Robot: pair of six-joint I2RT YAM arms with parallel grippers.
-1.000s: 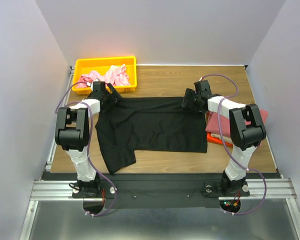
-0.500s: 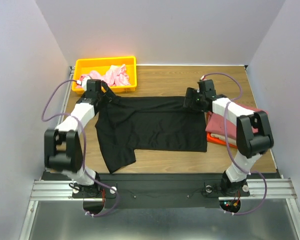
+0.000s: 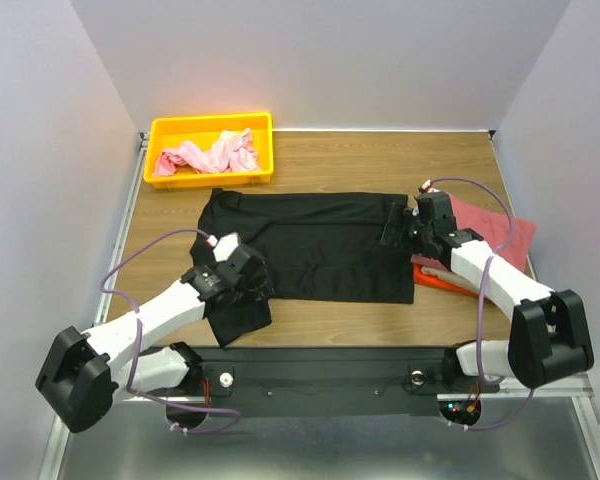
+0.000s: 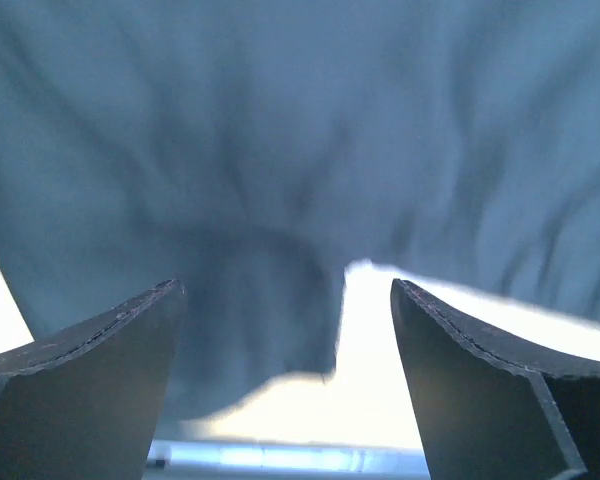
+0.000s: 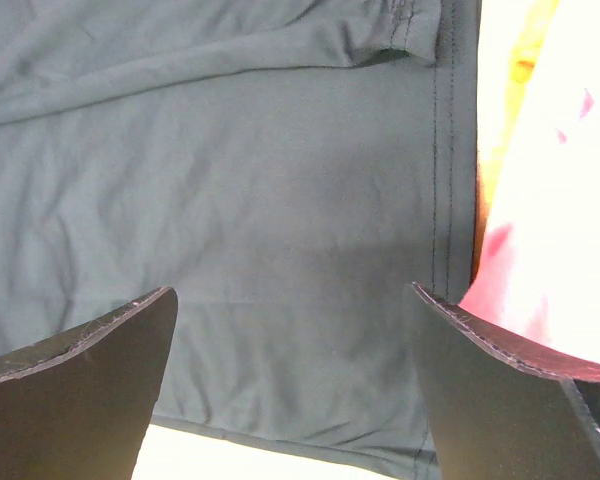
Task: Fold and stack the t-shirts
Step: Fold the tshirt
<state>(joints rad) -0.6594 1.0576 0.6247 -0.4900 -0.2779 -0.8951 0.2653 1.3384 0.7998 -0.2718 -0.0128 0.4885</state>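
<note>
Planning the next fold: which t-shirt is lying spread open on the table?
The black t-shirt, spread flat in the middle. The light pink t-shirt is crumpled in the yellow bin; the rose-red t-shirt lies on the orange t-shirt at the right.

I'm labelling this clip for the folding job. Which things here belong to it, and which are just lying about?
Part of the job:
black t-shirt, spread flat
rose-red t-shirt, at the right
orange t-shirt, beneath the rose-red one
light pink t-shirt, crumpled in the bin

Just lying about:
yellow bin
wooden table
</note>
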